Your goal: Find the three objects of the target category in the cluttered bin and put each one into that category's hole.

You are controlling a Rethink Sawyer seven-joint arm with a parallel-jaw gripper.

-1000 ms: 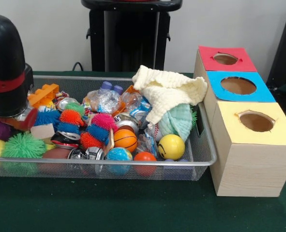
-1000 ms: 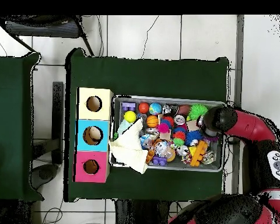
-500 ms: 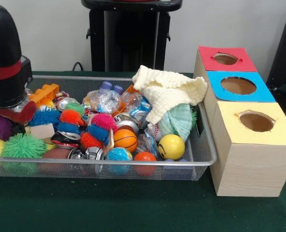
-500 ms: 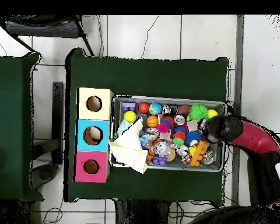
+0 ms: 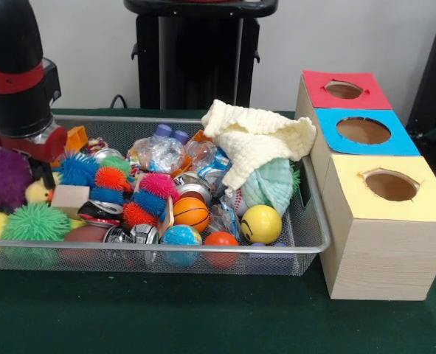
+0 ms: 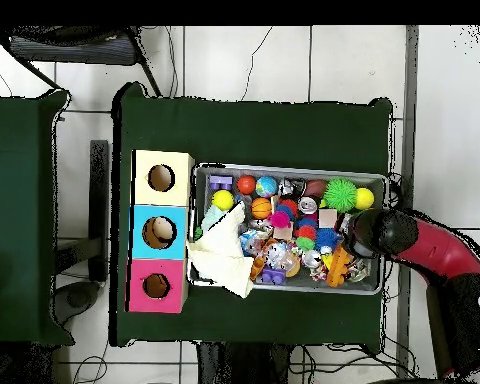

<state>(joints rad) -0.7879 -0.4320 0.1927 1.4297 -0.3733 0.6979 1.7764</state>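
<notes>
At the left end of the wire-mesh bin, the red and black arm was seen lowered among the toys, its gripper visible below the wrist, though it could not be told whether it was spread or pressed together. A purple spiky ball was pictured just left of it, a blue spiky ball just right. Nearer the front rim, a green spiky ball, a small basketball and a yellow smiley ball were shown lying in the clutter. A cream cloth was draped over the bin's right end. The wooden box with its red, blue and yellow holes was set just right of the bin.
</notes>
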